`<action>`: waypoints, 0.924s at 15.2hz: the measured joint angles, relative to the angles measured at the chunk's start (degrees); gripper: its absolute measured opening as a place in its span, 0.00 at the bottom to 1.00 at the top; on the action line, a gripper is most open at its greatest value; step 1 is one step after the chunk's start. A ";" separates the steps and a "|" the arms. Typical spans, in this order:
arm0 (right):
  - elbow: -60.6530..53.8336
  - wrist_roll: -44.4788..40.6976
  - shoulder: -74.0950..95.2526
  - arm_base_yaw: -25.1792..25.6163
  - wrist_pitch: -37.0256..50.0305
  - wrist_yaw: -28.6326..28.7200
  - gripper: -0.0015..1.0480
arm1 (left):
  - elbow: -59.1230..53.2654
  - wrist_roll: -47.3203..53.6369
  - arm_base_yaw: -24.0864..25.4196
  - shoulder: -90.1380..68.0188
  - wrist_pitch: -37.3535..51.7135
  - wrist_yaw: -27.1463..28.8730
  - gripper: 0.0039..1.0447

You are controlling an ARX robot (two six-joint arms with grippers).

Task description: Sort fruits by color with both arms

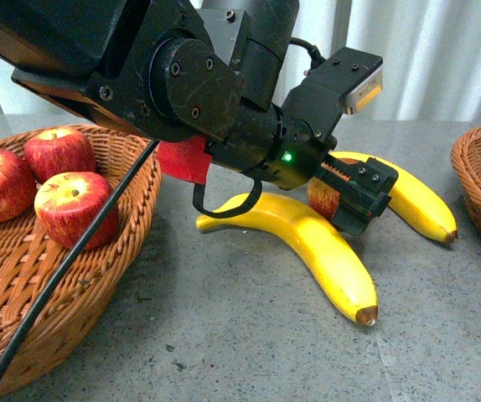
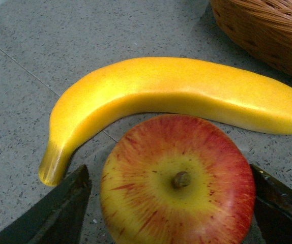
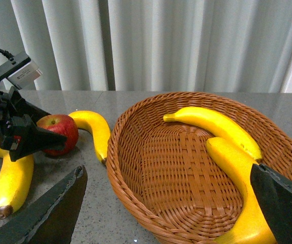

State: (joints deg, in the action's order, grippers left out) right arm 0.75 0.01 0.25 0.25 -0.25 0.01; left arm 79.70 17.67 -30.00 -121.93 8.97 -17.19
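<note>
Black blocky jaws of left gripper (image 1: 359,199) spread wide, flanking glossy red-yellow apple (image 2: 176,183) on grey speckled table (image 2: 19,101), grip not closed. Curved yellow banana (image 2: 176,91) just beyond apple. Right gripper (image 3: 166,203) jaws gaping, empty, by brown wicker basket (image 3: 130,168) holding two yellow bananas (image 3: 217,124).

Left arm (image 1: 182,84): bulky black links enter front view from 10 o'clock and slant down toward 4 o'clock. Green light (image 1: 288,157) lit on wrist, with white-faced camera block (image 1: 359,84) at its 1 o'clock. Left claw (image 1: 354,197) tilted downward, jaws apart. Right claw (image 3: 167,175), seen only from own wrist camera: dark jaws spread wide.
</note>
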 joint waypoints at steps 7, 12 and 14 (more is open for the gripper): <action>0.00 0.00 0.00 0.00 0.00 0.00 0.94 | 0.22 -0.02 -0.68 -0.09 -0.15 0.33 0.65; 0.00 0.00 0.00 0.00 0.00 -0.02 0.94 | 0.24 -0.35 -1.70 5.99 2.64 11.50 0.65; 0.00 0.00 0.00 0.00 -0.02 0.00 0.94 | -0.11 -2.54 -2.62 13.07 4.26 18.91 0.65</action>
State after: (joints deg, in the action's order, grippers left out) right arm 0.75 0.01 0.25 0.25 -0.27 0.01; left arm 79.59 15.14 -32.62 -108.86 13.23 1.72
